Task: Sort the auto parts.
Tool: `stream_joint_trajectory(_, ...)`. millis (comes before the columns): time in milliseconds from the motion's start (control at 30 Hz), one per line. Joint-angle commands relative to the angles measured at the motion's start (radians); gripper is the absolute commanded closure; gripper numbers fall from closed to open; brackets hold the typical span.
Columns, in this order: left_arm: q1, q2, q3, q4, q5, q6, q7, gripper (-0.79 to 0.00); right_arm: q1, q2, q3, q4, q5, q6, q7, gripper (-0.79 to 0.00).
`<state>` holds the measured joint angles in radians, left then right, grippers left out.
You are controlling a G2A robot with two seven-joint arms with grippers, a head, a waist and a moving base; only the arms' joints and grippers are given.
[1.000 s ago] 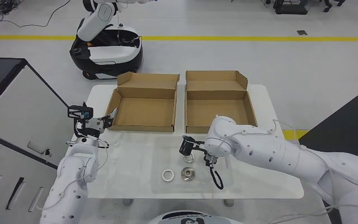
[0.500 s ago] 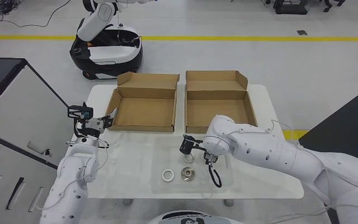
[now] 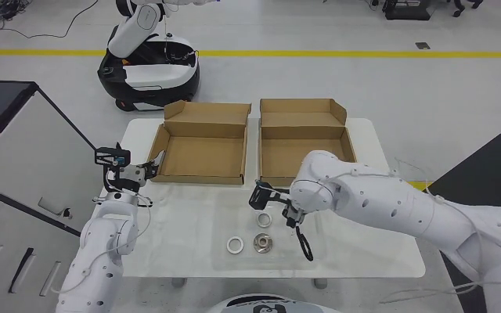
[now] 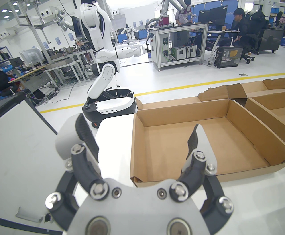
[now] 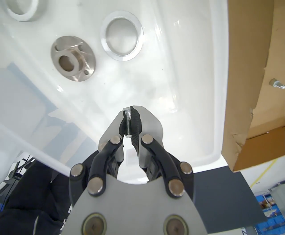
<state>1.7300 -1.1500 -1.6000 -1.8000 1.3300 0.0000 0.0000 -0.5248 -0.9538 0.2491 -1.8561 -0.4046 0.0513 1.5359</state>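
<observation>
Right jaws: You had them closed narrow on a bolt (image 5: pixel 127 124), its threaded shank running lengthwise between the black pads (image 5: pixel 136 126).
Bolt: It sat pinched in your right jaws, lifted off the white bench (image 5: pixel 178 66).
Large ring (image 5: pixel 121 39): It lay flat in the clear plastic tray on the bench a little ahead of your right jaw tips.
Flange (image 5: pixel 73 61): It rested in the clear plastic tray ahead of the same jaws, just beside the large ring and not touching it.
Second ring (image 5: pixel 21 10): It lay farther ahead of the right jaws, beyond the flange.
Right box (image 5: pixel 247 66): Its cardboard corner stood close to one side of your right jaws, and a small loose bolt (image 5: pixel 276 84) lay on its floor.
Left jaws: You had them spread wide with nothing between them, well apart from the right jaws.
Left box (image 4: pixel 200 142): Its open cardboard tray sat on the bench just ahead of your left jaws, with its near wall close to one jaw tip.
</observation>
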Motion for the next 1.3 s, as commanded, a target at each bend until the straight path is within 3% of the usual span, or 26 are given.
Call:
stream_joint_trajectory(0, 0.0, 0.0, 0.0, 0.0, 0.0, 0.0, 0.0, -0.785, 0.026, 0.016, 0.007, -0.03, 0.054, 0.002, 0.0, 0.0)
stream_joint_trajectory(400, 0.0, 0.0, 0.0, 0.0, 0.0, 0.0, 0.0, -0.785, 0.136, 0.099, 0.137, -0.166, 0.382, -0.089, -0.004, 0.0)
stream_joint_trajectory(900, 0.0, 0.0, 0.0, 0.0, 0.0, 0.0, 0.0, -0.785, -0.047, 0.216, 0.435, -0.114, 0.699, -0.308, -0.064, 0.0)
stream_joint_trajectory(1267, 0.0, 0.0, 0.0, 0.0, 0.0, 0.0, 0.0, -0.785, -0.051, 0.218, 0.44, -0.114, 0.703, -0.311, -0.063, 0.0)
